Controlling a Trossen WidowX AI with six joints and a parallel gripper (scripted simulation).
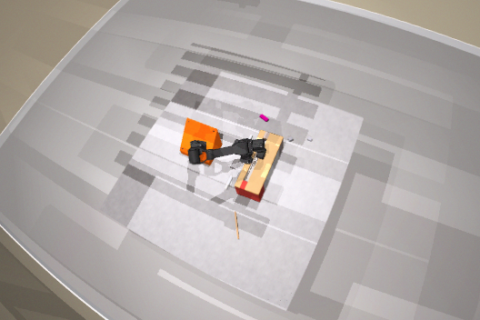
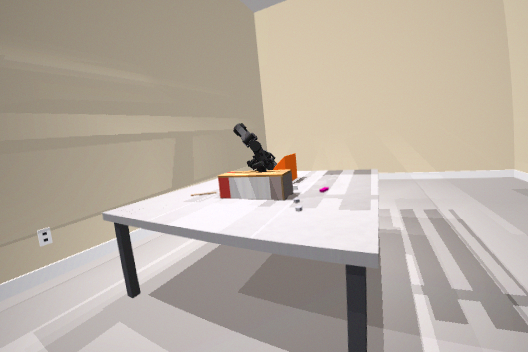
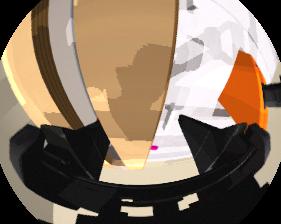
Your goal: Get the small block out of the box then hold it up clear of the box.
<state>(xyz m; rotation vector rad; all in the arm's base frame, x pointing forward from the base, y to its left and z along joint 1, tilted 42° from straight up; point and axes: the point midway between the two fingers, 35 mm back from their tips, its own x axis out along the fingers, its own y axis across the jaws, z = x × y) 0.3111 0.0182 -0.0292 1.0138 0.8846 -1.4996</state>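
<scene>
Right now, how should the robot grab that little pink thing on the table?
From straight above, pinching the pink piece across its narrow width, at the middle. It lies flat on the table, longer than wide, apart from the box. The gripper is open and holds nothing.

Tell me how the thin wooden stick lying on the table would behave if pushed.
The stick looks slender and straight, so probably stiff and light. Lying flat on the table, it would likely slide, pivot or roll sideways easily. Its thinness suggests a hard grasp for the open claw.
</scene>
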